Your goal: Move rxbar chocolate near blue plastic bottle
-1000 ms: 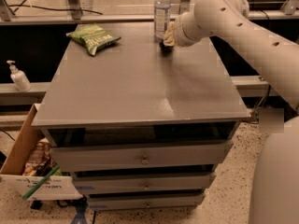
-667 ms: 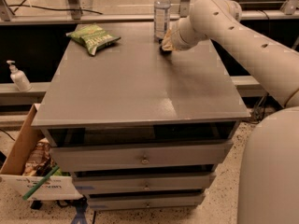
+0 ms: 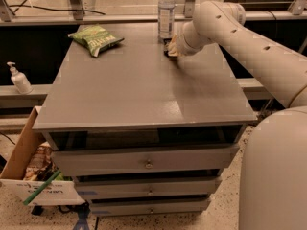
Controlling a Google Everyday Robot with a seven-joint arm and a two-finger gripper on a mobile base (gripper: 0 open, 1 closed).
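Note:
The blue plastic bottle (image 3: 166, 11), clear with a white cap, stands upright at the far edge of the grey table (image 3: 129, 90). My gripper (image 3: 171, 47) is at the end of the white arm reaching in from the right, low over the table just in front and right of the bottle's base. A small dark piece, which looks like the black rxbar chocolate (image 3: 168, 46), shows at the gripper's tip, close to the bottle. Most of the bar is hidden by the gripper.
A green chip bag (image 3: 96, 38) lies at the table's far left. A white pump bottle (image 3: 18, 79) stands on a ledge to the left. A cardboard box (image 3: 21, 162) with items sits on the floor at lower left. Drawers are below the tabletop.
The gripper has moved slightly down and left, closer to the tabletop by the bottle's base. The bottle and chip bag have not moved.

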